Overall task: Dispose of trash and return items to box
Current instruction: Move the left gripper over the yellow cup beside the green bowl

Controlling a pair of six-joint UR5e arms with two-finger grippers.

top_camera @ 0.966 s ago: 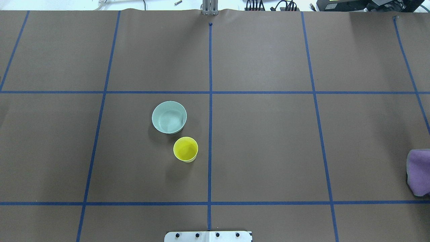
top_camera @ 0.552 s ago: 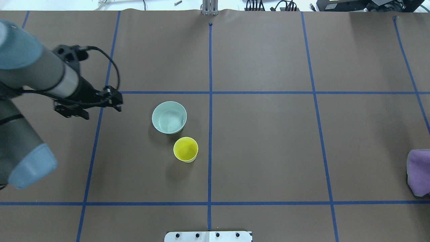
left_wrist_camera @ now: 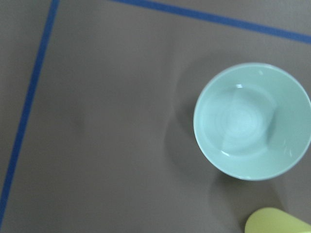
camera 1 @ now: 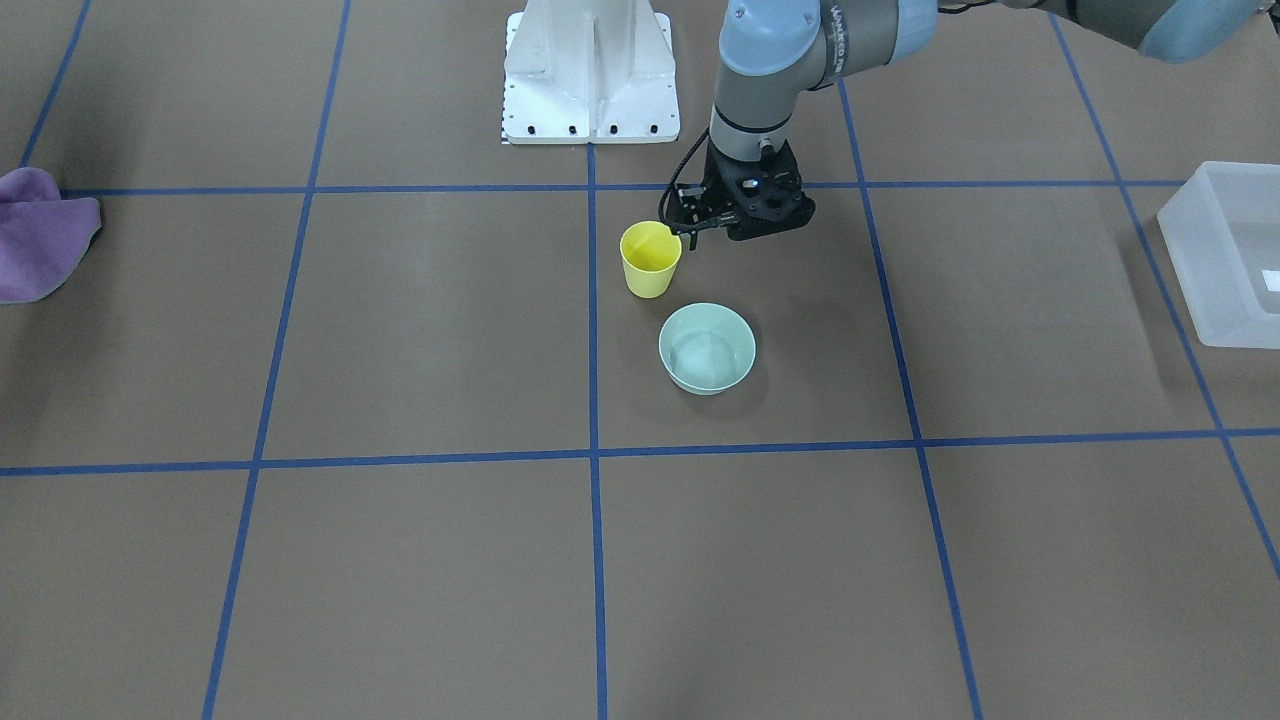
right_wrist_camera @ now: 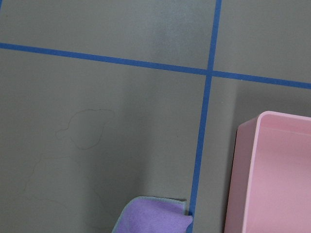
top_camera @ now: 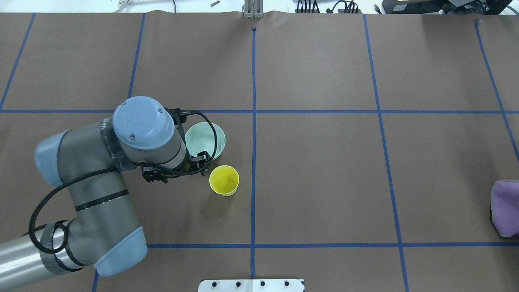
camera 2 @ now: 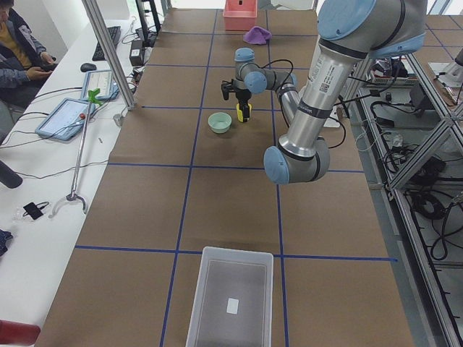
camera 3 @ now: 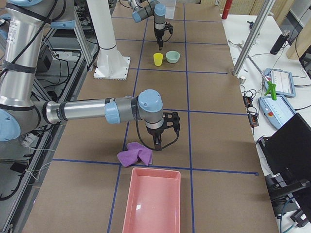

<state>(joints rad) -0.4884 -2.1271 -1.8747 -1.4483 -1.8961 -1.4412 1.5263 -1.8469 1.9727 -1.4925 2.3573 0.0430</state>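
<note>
Near the middle of the counter [camera 1: 400, 330], a shade toward its left end, the yellow cup [camera 1: 650, 260] is seen standing upright. The mint-green bowl [camera 1: 707, 347] is found just beside it on the side of the operators' edge, the two parted by a sliver. And there is the left gripper [camera 1: 752, 212], pointed straight down and hung above the counter. It is placed just beside the cup on the left-end side, higher than the cup's rim. Its fingers are shown in the front view, and they are spread wide.

From the left wrist camera the bowl is looked straight down into, with only an edge of the cup caught at the bottom corner. Over at the left end the frosted white box [camera 1: 1225, 255] is set, well apart from both items.

At the right end the right gripper [camera 3: 164, 141] is hung over the counter just beside a purple cloth [camera 3: 136, 154]. A pink bin [camera 3: 153, 199] is seen at the very edge. From that one side view the gripper is seen to be open.
</note>
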